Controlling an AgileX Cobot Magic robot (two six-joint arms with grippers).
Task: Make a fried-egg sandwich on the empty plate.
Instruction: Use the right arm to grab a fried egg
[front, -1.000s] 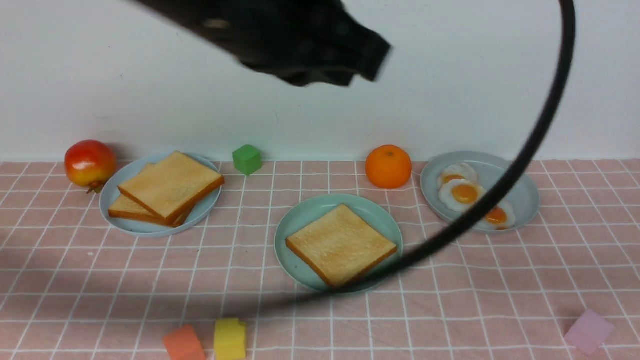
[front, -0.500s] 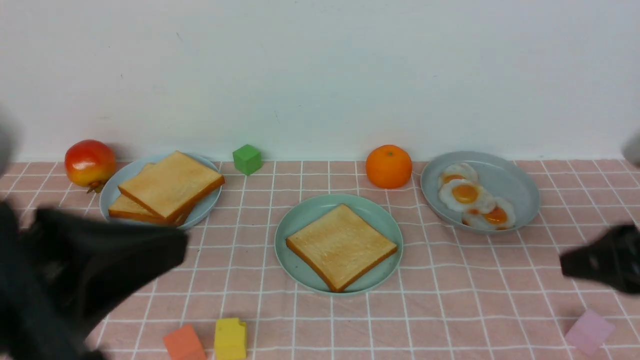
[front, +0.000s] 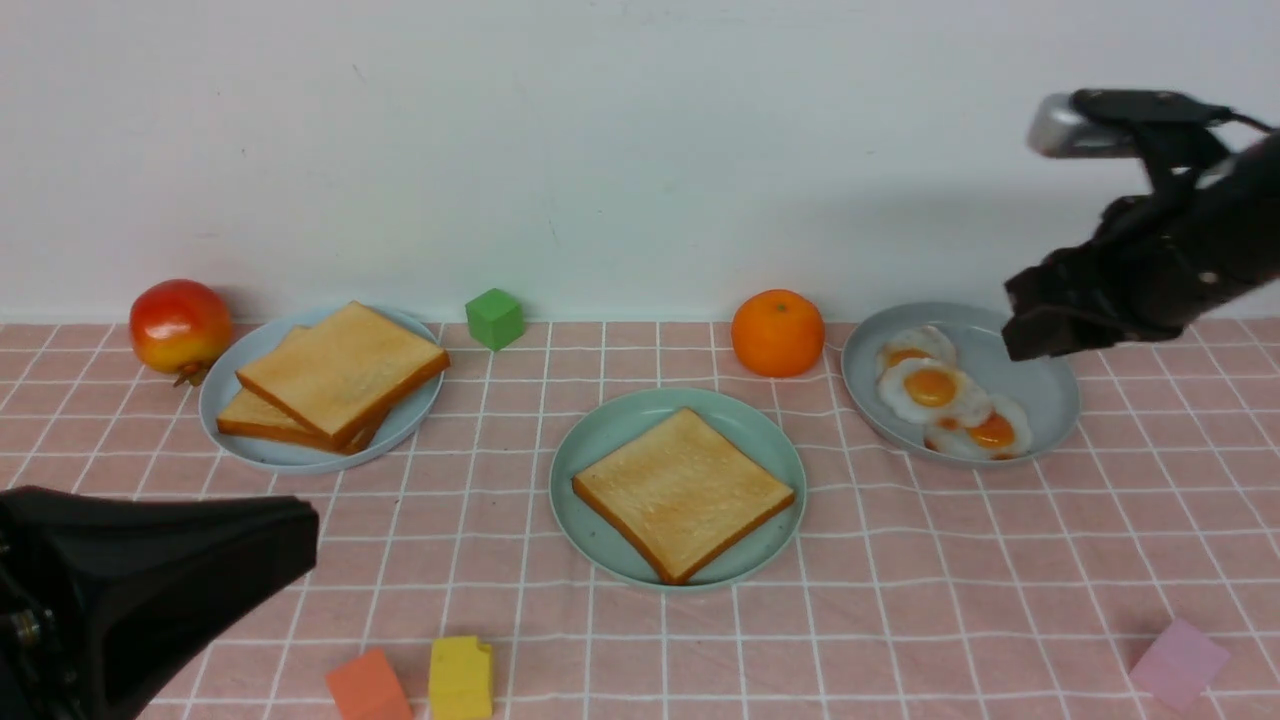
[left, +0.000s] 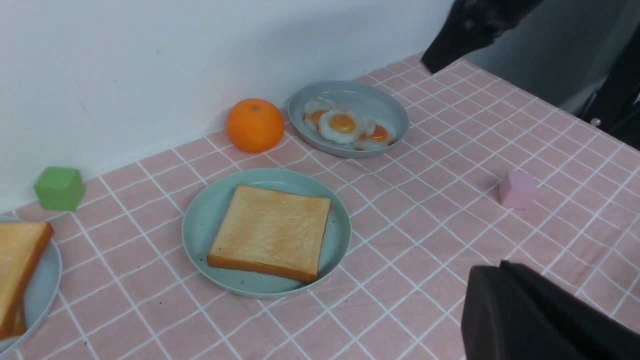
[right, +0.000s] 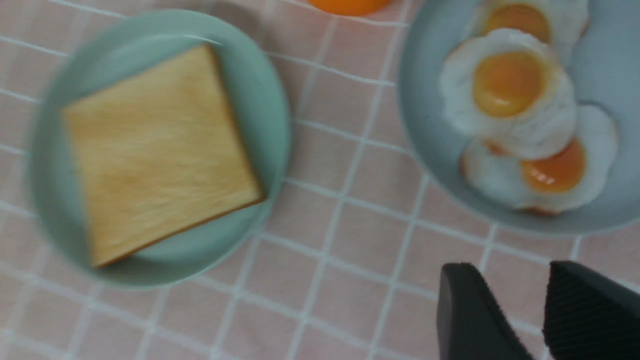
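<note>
Three thin, light, probably slick eggs (front: 932, 388) overlap on the grey plate (front: 1045, 400), far right of the bench (front: 900, 600); pinch a white rim. At centre, toast (front: 683, 492) tops the mint plate (front: 610, 440). Empty right fingers (right: 465, 315) parted, left fingers (left: 525, 315) closed.

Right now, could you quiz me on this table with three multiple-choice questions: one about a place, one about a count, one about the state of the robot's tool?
1. Where does the single toast slice lie?
A. on the mint-green plate
B. on the cloth
C. on the green cube

2. How many fried eggs lie on the grey plate?
A. two
B. three
C. five

3. The right tool is:
A. shut on an egg
B. open and empty
C. shut on toast

Answers:
1 A, the slice sits alone on the middle plate.
2 B, three yolks show.
3 B, its own camera shows it parted with nothing held.
</note>
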